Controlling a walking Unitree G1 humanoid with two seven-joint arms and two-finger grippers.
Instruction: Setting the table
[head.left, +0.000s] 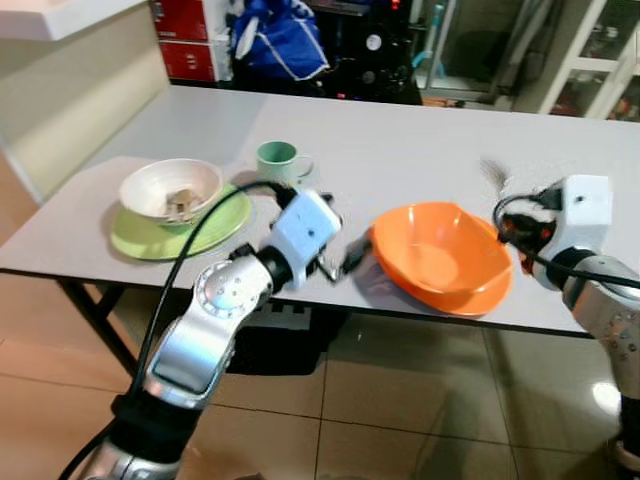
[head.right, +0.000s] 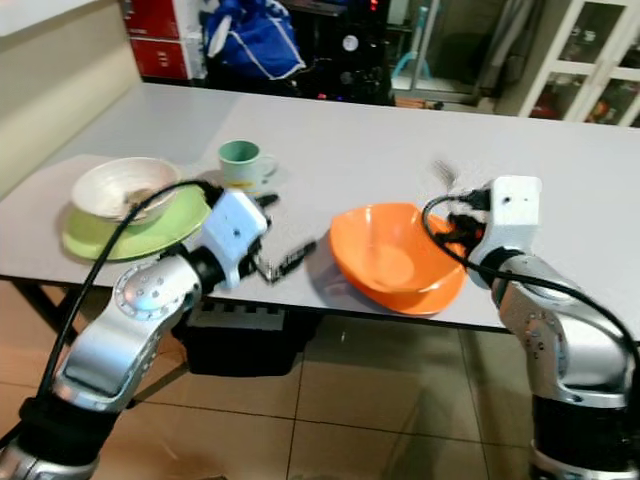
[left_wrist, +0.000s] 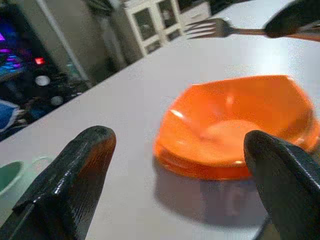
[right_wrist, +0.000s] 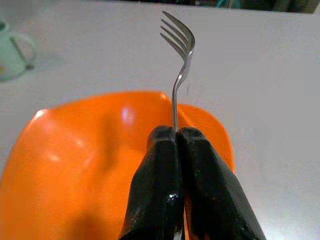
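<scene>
Found no readable brand, label or writing on any item; red boxes (head.left: 185, 35) and a blue bag (head.left: 280, 38) well beyond both tools carried marks too small to make out. Right tool (right_wrist: 176, 134) pinched shut on a fork (right_wrist: 179, 50), handle hidden between the two black fingers, tines curving out ahead of the tips and blurred in the head views. Orange bowl (head.left: 442, 256) sat on the grey tabletop (head.left: 400, 150) just to the left of that right tool, far rim just under the fork's neck, near rim cut off by the fingers. Left tool (left_wrist: 182, 165) hung spread wide with nothing between its fingers, low at the tabletop's near edge, the same orange bowl just ahead of its tips, not touching. Pale green mug (head.left: 279, 161) stood off to the left tool's outer side, half cropped in the left wrist view. Farther out on that side, a white bowl (head.left: 170, 189) rested on a lime plate (head.left: 180, 230), its brownish contents too small to identify.
</scene>
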